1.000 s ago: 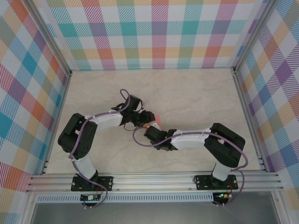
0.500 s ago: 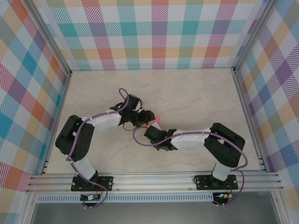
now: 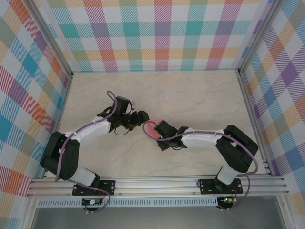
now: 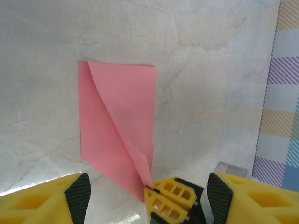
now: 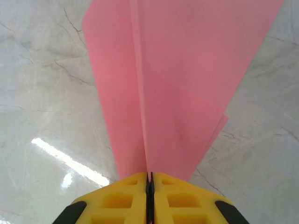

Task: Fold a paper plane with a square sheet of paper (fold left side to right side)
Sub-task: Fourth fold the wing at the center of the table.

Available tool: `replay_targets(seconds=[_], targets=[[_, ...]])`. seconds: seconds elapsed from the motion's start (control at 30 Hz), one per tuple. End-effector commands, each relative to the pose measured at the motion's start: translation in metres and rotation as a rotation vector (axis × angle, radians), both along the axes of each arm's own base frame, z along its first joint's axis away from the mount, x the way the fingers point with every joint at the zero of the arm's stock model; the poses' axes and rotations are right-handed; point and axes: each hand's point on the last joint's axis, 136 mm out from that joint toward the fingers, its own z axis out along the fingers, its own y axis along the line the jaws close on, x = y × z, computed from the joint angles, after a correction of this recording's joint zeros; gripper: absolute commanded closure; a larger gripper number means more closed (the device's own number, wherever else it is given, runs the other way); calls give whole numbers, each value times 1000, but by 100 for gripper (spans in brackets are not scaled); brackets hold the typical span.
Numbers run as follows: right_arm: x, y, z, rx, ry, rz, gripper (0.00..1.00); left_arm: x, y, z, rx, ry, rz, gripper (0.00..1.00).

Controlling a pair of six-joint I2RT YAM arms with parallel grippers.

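- Pale marble-look table (image 3: 205, 95), boxed by plaid walls (image 3: 162, 33) on three sides, with an aluminium rail (image 3: 157, 183) along the near edge.
- Paper (image 3: 151, 127): salmon-pink, near the middle of the table, between the two gripper tips. Little of it shows from above.
- Paper, left wrist view (image 4: 117, 107): a tall folded rectangle lying on the table. The upper layer peels up along a slanting line from the far left corner down to the near corner. That near corner is lifted off the table.
- Paper, right wrist view (image 5: 187, 70): fans out wide from the fingers, with a straight crease running away from the pinch point. A second layer edge shows at the lower right.
- Right gripper (image 5: 149, 179): yellow fingers pressed together, pinching the paper's near corner with the sheet edge caught in the seam. From above (image 3: 156, 129) it sits at the paper's near right side. Its yellow fingertips (image 4: 170, 205) also show in the left wrist view, clamped on the lifted corner.
- Left gripper (image 4: 148, 193): fingers spread wide, nothing between the pads, clear of the paper. From above (image 3: 141, 118) it sits just left of the paper.
- Left arm (image 3: 90, 131): stretched from the near left base toward the centre.
- Right arm (image 3: 205, 138): bent in from the near right base.
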Motion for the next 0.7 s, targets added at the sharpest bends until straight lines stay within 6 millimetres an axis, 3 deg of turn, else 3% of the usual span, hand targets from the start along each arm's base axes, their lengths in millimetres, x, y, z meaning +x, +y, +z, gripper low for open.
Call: replay_targets(seconds=[0.0, 0.17, 0.33, 0.67], targets=[[-14, 5, -1, 82, 103, 6, 90, -15, 3, -11, -8, 30, -30, 31], [-18, 0, -10, 111, 179, -29, 89, -26, -3, -27, -30, 66, -47, 41], [-18, -7, -14, 150, 212, -63, 89, -32, -21, -38, -43, 85, -85, 54], [-15, -17, -9, 246, 213, -116, 89, -24, -40, -52, -22, 100, -107, 69]])
